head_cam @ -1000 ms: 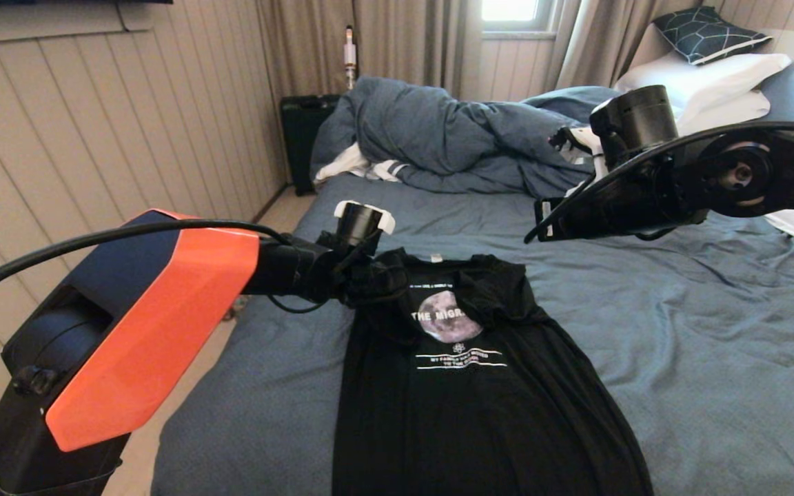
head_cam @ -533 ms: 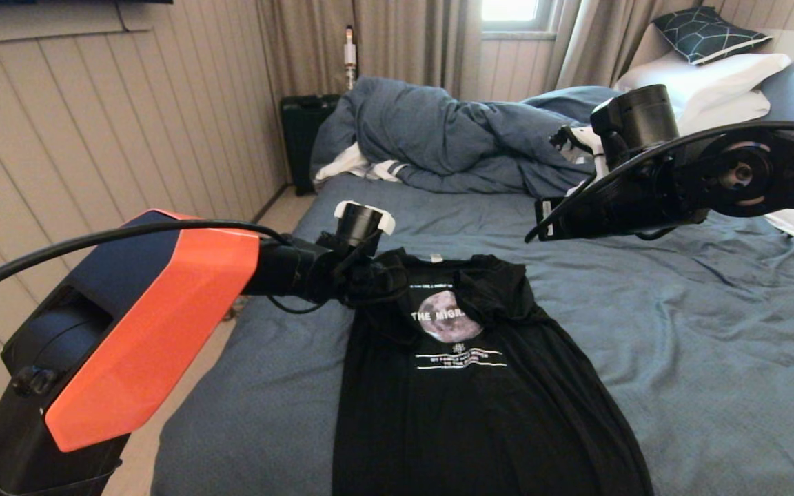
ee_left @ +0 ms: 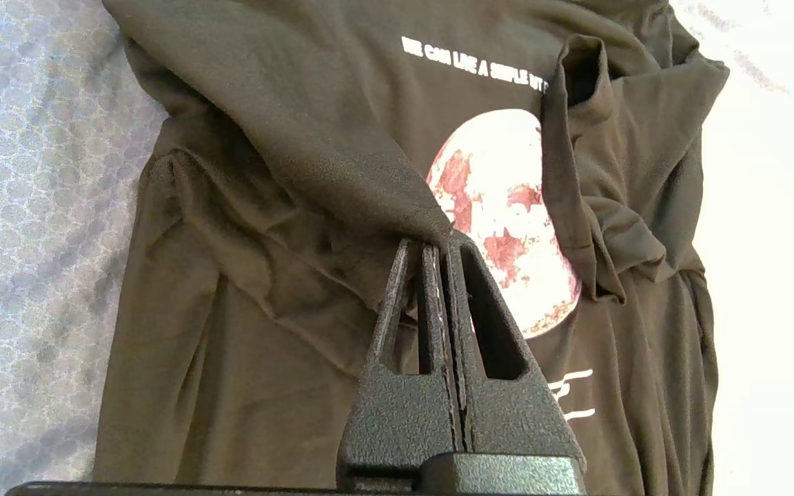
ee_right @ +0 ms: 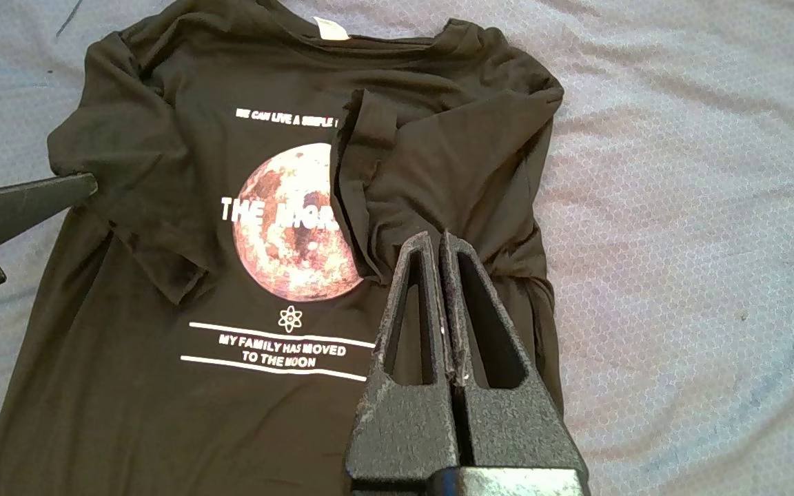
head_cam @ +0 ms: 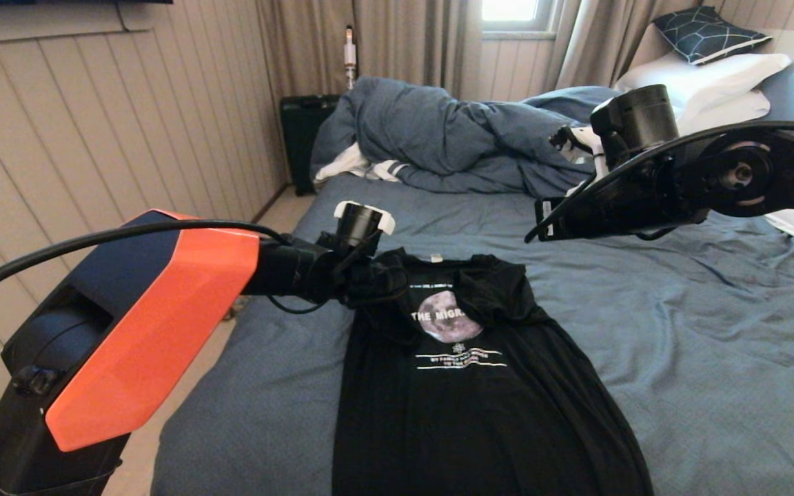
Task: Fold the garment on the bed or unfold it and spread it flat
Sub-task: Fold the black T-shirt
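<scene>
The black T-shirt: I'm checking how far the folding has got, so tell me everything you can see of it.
The T-shirt is black, of thin soft cloth, with a moon print, white lettering and a small white neck label. It lies face up, collar away from the robot, on the bed. Both short sleeves are folded in over the chest; the right one hides part of the print. The body is still unfolded. The left gripper is shut on the left sleeve's edge; the right gripper is shut above it, holding nothing.

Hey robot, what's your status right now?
Left gripper shut on T-shirt sleeve. Right gripper shut, empty, above shirt. Both sleeves folded inward on bed.
</scene>
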